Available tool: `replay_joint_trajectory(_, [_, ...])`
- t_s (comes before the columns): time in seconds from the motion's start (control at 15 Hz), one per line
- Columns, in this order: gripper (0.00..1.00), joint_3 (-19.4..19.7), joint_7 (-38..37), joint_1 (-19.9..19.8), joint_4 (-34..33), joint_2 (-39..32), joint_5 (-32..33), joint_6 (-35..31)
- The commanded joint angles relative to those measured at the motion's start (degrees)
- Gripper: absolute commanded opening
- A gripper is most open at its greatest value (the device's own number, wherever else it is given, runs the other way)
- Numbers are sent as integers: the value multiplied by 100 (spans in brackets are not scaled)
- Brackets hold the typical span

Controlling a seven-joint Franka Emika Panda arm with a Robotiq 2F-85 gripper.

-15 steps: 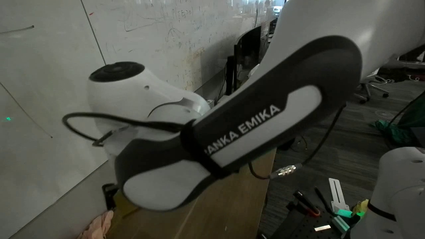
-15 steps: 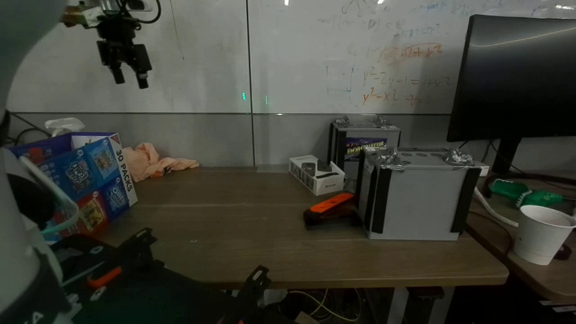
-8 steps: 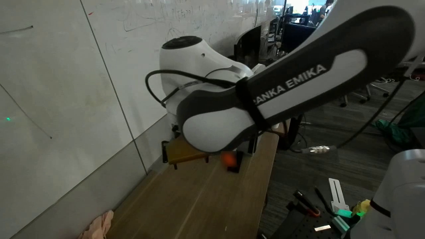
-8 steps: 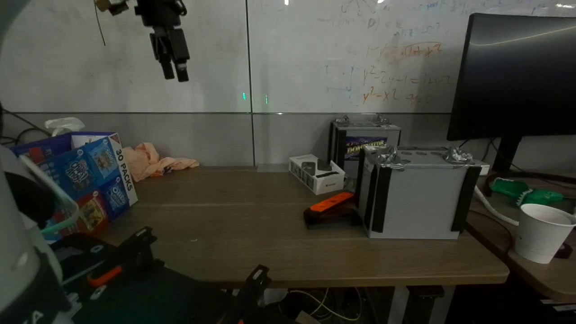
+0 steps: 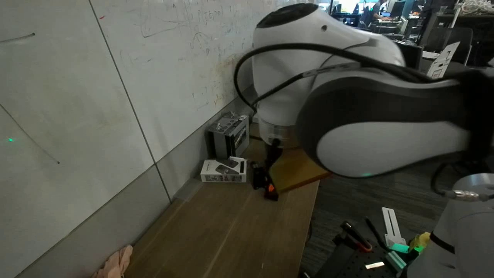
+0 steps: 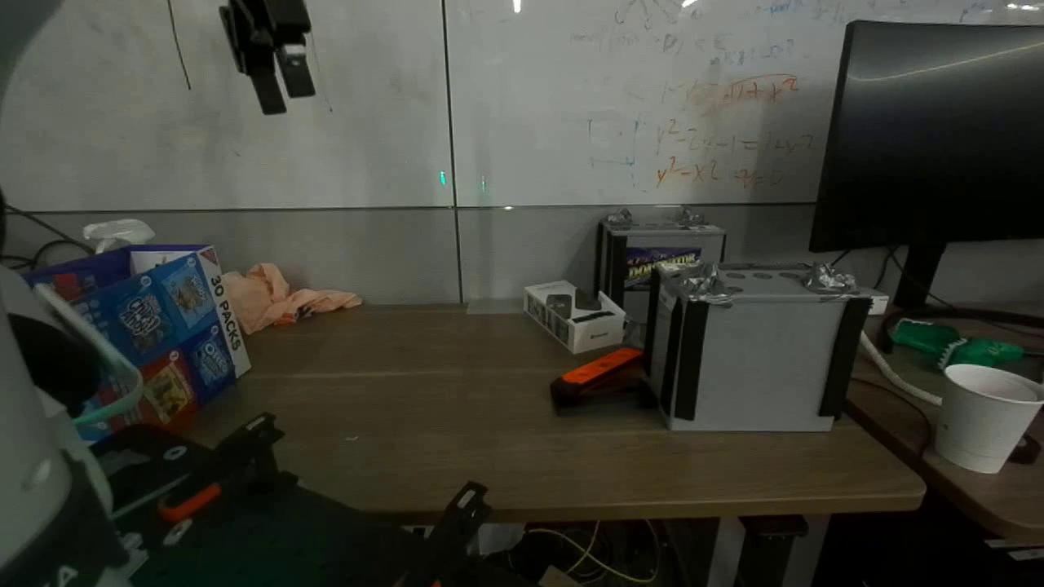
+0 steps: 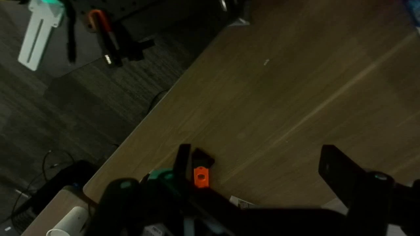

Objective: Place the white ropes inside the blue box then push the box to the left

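Note:
The blue box [image 6: 175, 314] is an open-topped printed snack carton at the left of the table in an exterior view; only its blue corner [image 7: 414, 9] shows at the upper right of the wrist view. I cannot see into it. A white cord [image 6: 893, 377] runs beside the grey case at the right; whether it is one of the white ropes I cannot tell, and none show elsewhere. My gripper [image 6: 285, 96] hangs high above the table, up and to the right of the box. In the wrist view the gripper [image 7: 256, 147] is open, with nothing between its fingers.
Right of the table's middle stand a grey case [image 6: 758, 359], an orange-and-black tool [image 6: 599, 375] and a small white carton [image 6: 575, 314]. A peach cloth [image 6: 285, 297] lies beside the blue box. A paper cup [image 6: 987, 420] and a monitor [image 6: 938, 139] are farther right.
Over the last second the arm has swung across, uncovering the small white carton. In an exterior view the gripper has moved right, then back a little left, ending higher and turned. Its jaws stay open.

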State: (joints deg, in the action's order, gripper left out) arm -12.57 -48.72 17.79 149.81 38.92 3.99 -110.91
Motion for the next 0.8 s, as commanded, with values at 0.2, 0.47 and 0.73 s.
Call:
replay_joint_trajectory(0.2, [100,831,1763,601,345,2454,444,1556])
replay_joint_trajectory(0.47, [100,739,1888,-884,-168,2576,-502,2264])
replay_joint_trajectory(0.73, [100,777,2981,-1376,-254,2468,-264,2432])
